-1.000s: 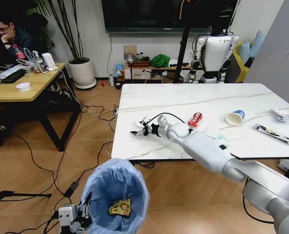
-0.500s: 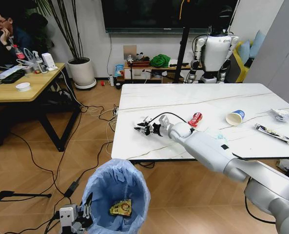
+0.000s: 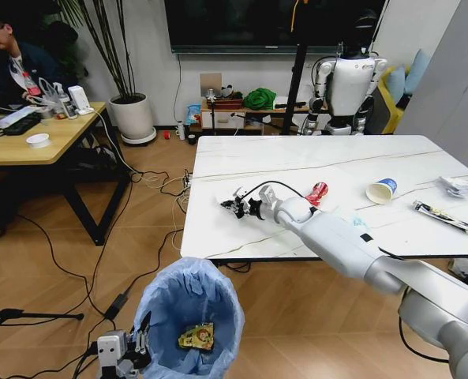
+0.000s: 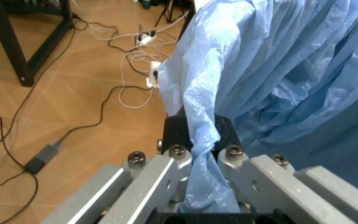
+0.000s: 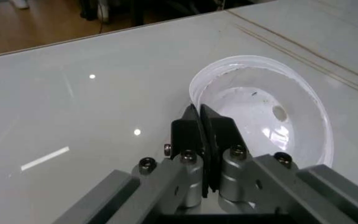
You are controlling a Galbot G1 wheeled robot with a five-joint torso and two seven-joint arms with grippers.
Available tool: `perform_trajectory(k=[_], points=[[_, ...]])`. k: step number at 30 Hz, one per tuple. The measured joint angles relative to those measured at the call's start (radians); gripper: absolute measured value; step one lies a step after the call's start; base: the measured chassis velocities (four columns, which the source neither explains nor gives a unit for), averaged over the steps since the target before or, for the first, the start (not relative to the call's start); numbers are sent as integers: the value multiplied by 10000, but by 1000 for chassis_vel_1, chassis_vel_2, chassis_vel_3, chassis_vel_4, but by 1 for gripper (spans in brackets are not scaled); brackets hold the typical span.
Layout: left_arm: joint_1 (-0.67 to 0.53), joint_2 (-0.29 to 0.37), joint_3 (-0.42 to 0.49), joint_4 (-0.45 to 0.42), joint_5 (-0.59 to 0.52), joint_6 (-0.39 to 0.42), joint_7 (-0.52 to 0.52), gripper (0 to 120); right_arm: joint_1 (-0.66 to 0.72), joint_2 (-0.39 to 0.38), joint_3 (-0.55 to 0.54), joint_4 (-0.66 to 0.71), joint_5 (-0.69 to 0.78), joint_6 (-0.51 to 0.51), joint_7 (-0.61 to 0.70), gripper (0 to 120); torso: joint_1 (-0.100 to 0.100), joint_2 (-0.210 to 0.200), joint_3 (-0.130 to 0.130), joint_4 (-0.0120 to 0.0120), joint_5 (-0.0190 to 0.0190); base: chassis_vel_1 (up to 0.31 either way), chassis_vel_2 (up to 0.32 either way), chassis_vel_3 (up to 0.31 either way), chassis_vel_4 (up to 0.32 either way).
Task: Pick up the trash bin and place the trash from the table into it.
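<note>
Near the left edge of the table [image 3: 391, 158], the right gripper [image 3: 235, 207] reached across the marble top toward a clear plastic bowl standing open close to that edge. In the right wrist view its jaws were pressed together, their tips at the bowl's rim; whether the thin rim was actually caught between them cannot be told. Probably the tight closure was meant to nip that thin edge, since a bowl can be grasped by its rim.

Below the table's front-left corner, the left gripper [image 3: 141, 345] pinched the rim of the trash bin [image 3: 188, 316] through a fold of its blue bag [image 4: 278, 70], jaws clamped on the plastic. Held there, off the table's front edge, the bin's open mouth faced up, likely so litter could be carried over and dropped. A yellow wrapper [image 3: 196, 337] already lay inside.

Farther right on the table waited the red can [image 3: 317, 192], the paper cup [image 3: 380, 190], the crumpled paper [image 3: 454, 185] and the long dark wrapper [image 3: 445, 216] near the right edge.
</note>
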Motion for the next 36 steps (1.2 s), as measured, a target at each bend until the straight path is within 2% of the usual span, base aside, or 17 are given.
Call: perform_trajectory(k=[1, 2, 4, 5, 6, 9, 10, 12, 14, 16, 17, 20, 23, 24, 31, 36], points=[[-15, 19, 111, 0, -74, -1, -56, 0, -122, -476, 232, 554, 20, -92, 42, 0, 1, 0, 1, -2, 0, 0, 0, 0, 0], [-15, 19, 111, 0, -74, -1, -56, 0, -122, -476, 232, 554, 20, -92, 42, 0, 1, 0, 1, -2, 0, 0, 0, 0, 0], [-80, 129, 367, 17, -103, 4, -71, 0, -591, -1446, 889, 2114, 51, -164, 123, 0, 0, 0, -1, -10, -1, 0, 0, 0, 0], [-126, 163, 474, 61, -51, 6, -51, 0, -840, -1716, 1130, 2684, 70, -165, 172, 0, 0, 1, -1, -9, -3, 0, 0, 0, 0], [-126, 163, 474, 61, -51, 6, -51, 0, -840, -1716, 1130, 2684, 70, -165, 172, 0, 0, 1, -1, -9, -3, 0, 0, 0, 0], [-389, 263, 951, 295, 72, 58, -24, 0, -2142, -2940, 2186, 5374, 567, -256, 480, 0, 0, 0, -1, -6, 7, 0, 0, 0, 0], [-389, 263, 951, 295, 72, 58, -24, 0, -2142, -2940, 2186, 5374, 567, -256, 480, 0, 0, 0, -1, -6, 7, 0, 0, 0, 0], [-546, 369, 1256, 453, 72, 106, -61, 0, -2769, -3840, 2810, 6834, 964, -266, 580, 0, -3, 2, -3, -3, -8, 0, 0, 0, 0], [-585, 411, 1338, 499, 70, 116, -70, 0, -2941, -4139, 2974, 7209, 1082, -253, 593, 0, -4, 1, -3, -4, -5, 0, 0, 0, 0], [-726, 596, 1649, 705, 51, 131, -115, 0, -3876, -5561, 3862, 8696, 1518, 60, 587, 0, -4, 2, -3, -8, -3, 0, 0, 0, 0], [-726, 596, 1649, 705, 51, 131, -115, 0, -3876, -5561, 3862, 8696, 1518, 60, 587, 0, -4, 2, -3, -8, -3, 0, 0, 0, 0], [-878, 655, 2085, 855, 66, 128, -131, 0, -5743, -6903, 5192, 10487, 1627, 705, 489, 0, -4, 2, -4, -10, 0, 0, 0, 0, 0], [-894, 516, 2196, 905, 155, 110, -127, 0, -6201, -7189, 5222, 11133, 1576, 997, 395, 0, -5, 2, -3, -7, -3, 0, 0, 0, 0], [-945, 464, 2211, 920, 174, 110, -127, 0, -6255, -7244, 5150, 11387, 1495, 1121, 320, 0, -5, 2, -3, 2, 1, 0, 0, 0, 0], [-1059, 383, 2163, 922, 147, 129, -125, 0, -6332, -7348, 4725, 11986, 1155, 1317, -78, 0, -3, 1, -2, 0, -1, 0, 0, 0, 0], [-1133, 354, 2103, 920, 62, 166, -117, 0, -6578, -7535, 4256, 11915, 351, 2205, -1456, 0, -2, 1, -1, -4, -3, 0, 0, 0, 0]])
